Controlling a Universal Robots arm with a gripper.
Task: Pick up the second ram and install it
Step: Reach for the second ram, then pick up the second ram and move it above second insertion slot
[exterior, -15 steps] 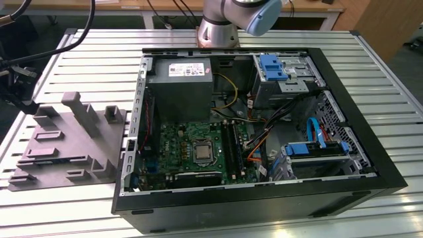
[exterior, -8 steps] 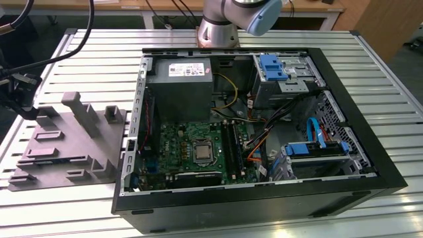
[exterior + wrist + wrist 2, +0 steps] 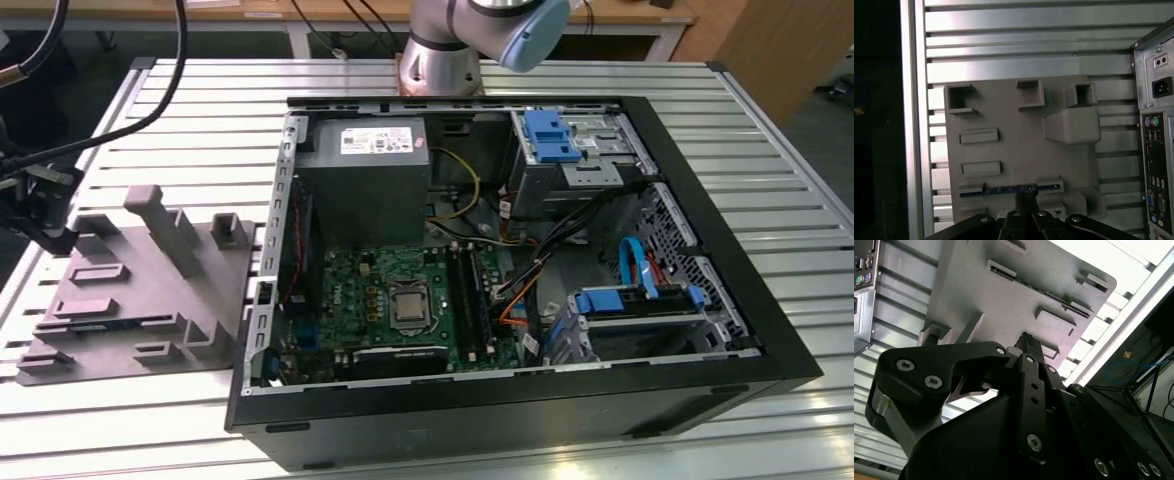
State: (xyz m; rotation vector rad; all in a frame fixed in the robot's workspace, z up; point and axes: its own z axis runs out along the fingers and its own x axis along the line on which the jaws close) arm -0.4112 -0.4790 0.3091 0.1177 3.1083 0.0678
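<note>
While the exterior view took in the open computer case [image 3: 521,405], its green circuit board [image 3: 380,295] and the grey tray [image 3: 134,300] beside it on the slatted counter [image 3: 441,75], the first wrist view gave us the second ram [image 3: 996,189] plainly: a long, thin blue stick lying in a long slot of that tray. The hand [image 3: 1026,194] hung right at its middle; it was closed. The second wrist view showed the hand's black body over the tray.
</note>
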